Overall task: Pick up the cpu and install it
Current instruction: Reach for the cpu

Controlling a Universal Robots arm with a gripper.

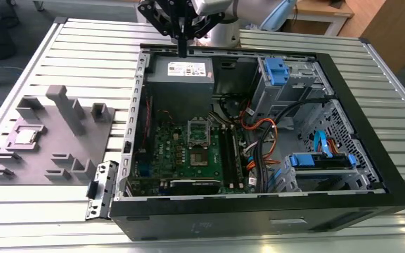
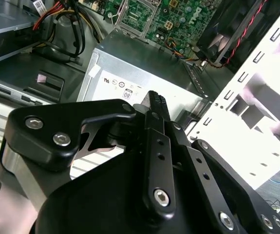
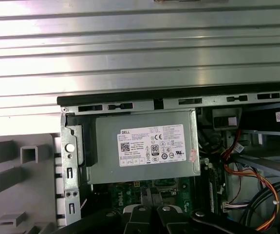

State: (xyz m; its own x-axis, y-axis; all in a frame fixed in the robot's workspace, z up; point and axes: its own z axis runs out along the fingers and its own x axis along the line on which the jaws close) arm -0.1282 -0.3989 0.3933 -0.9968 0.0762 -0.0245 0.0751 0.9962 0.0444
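The cpu (image 1: 25, 136), a small pale silvery square, lies in a recess of the grey holder (image 1: 55, 158) at the exterior view's left, outside the computer case. My gripper (image 1: 182, 51) hangs over the far edge of the case, above the power supply (image 1: 181, 71), well away from the cpu. Its black fingers (image 2: 154, 105) are pressed together with nothing between them. The green board (image 1: 188, 155) lies inside the case, and the silver socket frame (image 1: 198, 130) sits on it. In the first wrist view the power supply (image 3: 147, 146) is right below the fingers (image 3: 139, 217).
The open black computer case (image 1: 371, 132) holds orange and black cables (image 1: 266, 132), blue drive clips (image 1: 276, 71) and a metal drive cage. The grey holder has upright posts (image 1: 65, 108). Everything stands on a ribbed metal table (image 1: 48, 221).
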